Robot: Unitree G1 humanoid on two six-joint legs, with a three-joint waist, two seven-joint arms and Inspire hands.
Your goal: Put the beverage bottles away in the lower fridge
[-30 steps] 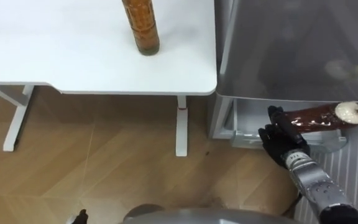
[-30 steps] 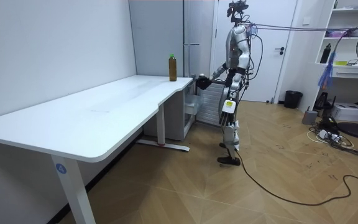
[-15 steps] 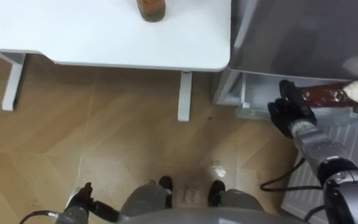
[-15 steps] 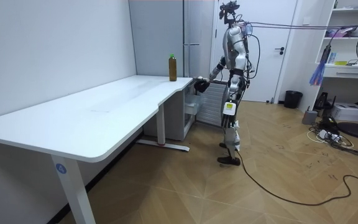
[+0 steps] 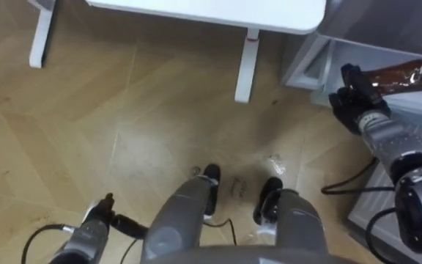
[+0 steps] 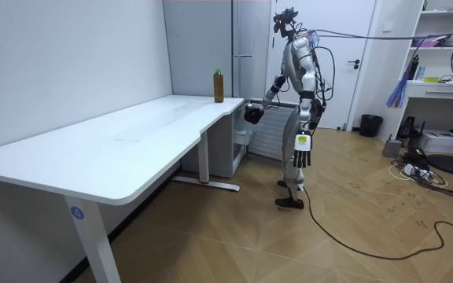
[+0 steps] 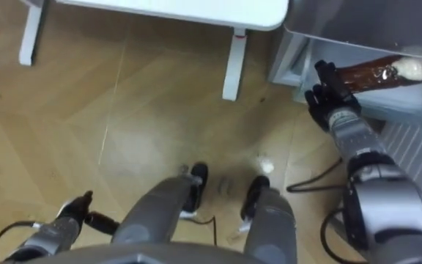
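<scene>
Honestly, the bottle point(image 7: 368, 73) is half a mystery. Its near end sits behind the right hand point(image 7: 334, 106), so no telling whether it's gripped or just touched. In the left eye view its cap end runs off the side. The fridge point(image 5: 394, 26) is cropped and its inside is hidden. The table point(image 5: 218, 11) is a sliver along the top. In the room view that hand's a dark blob, too small to read.
</scene>
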